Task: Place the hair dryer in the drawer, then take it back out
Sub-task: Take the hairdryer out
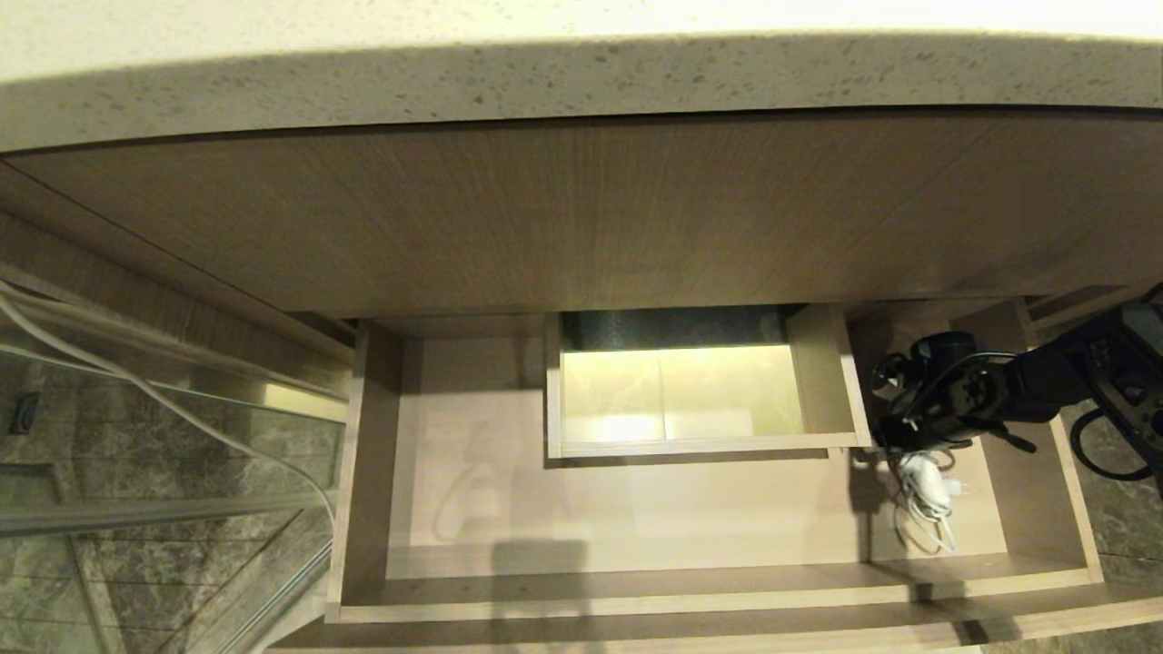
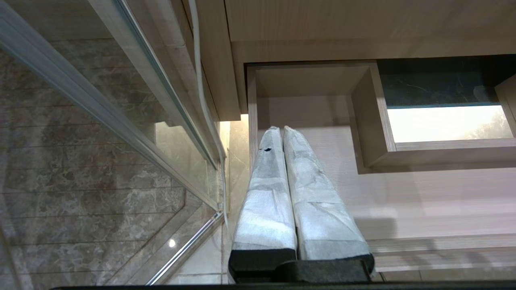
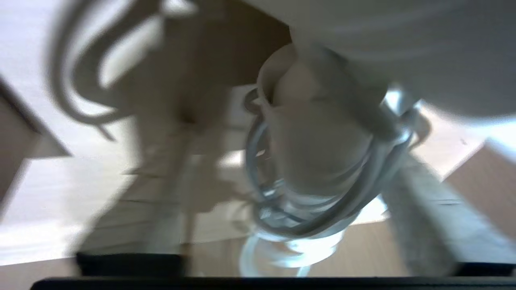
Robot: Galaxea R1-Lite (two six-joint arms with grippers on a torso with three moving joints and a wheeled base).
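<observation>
head view: hair dryer (image 1: 922, 477) lies just below right hand (image 1: 895, 427), fingers spread.

The hair dryer (image 1: 922, 480) lies in the drawer's (image 1: 636, 595) right end

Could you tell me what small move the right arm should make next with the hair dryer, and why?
Probably close the right pincer on the hair dryer. The dryer lies with its white cord on the floor of the open drawer, in the right section, and the pincer hangs right above it, the wrist view showing the barrel between its fingers. They do not grip it yet.
</observation>
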